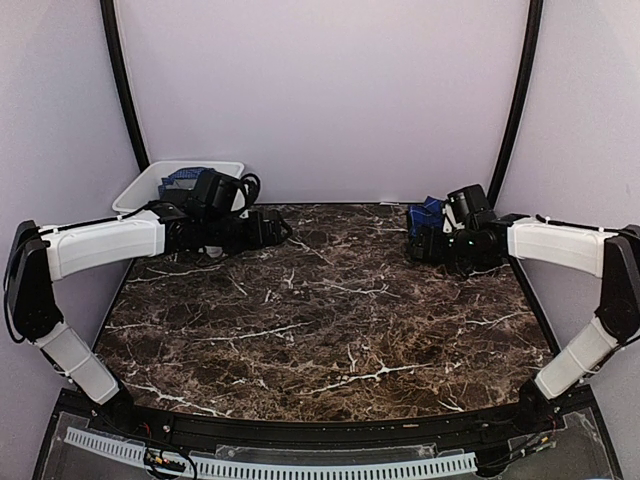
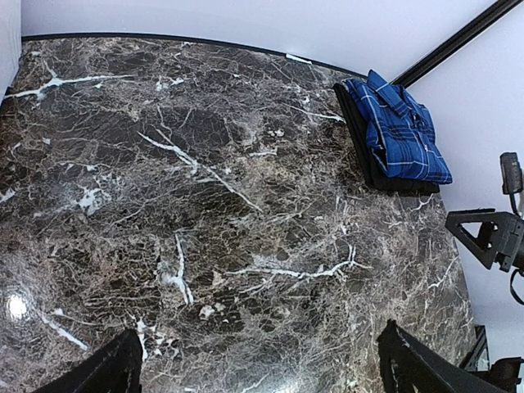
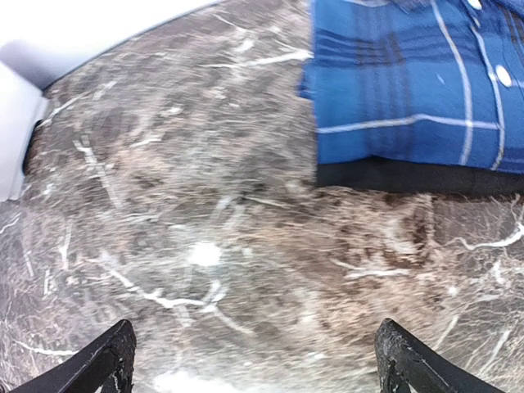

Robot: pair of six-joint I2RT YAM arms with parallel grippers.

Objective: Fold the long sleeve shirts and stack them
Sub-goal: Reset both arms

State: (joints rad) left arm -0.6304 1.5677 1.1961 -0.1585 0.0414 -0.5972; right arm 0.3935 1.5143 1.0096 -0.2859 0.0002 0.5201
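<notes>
From above, the dark marble surface (image 1: 320, 320) is spreading out brown with white veins. Lilac walls (image 1: 320, 90) are closing it in on three sides, and two black poles (image 1: 125, 90) are rising at the back corners. A white tub (image 1: 140, 185) is sitting off the back left corner. The left claw (image 1: 272, 228) is hanging near that tub. The right claw (image 1: 422, 245) is hovering at the back right, just beside the blue plaid shirt (image 1: 425, 213). From up here I cannot tell how either one is standing.

Over to the left wrist: its two dark fingers (image 2: 106, 372) are showing wide apart at the bottom edge, with only veined marble between them and light glaring at the lower left. Far across, the blue plaid shirt is lying folded on top of the black shirt (image 2: 354, 127), the pair stacked in the far right corner by a pole.

Right wrist now: its fingers (image 3: 426, 368) are standing wide apart too, gripping nothing, over bare marble. Just beyond them the stack is filling the upper right, plaid on top with white buttons (image 3: 502, 75) showing and a black edge peeking out underneath.
</notes>
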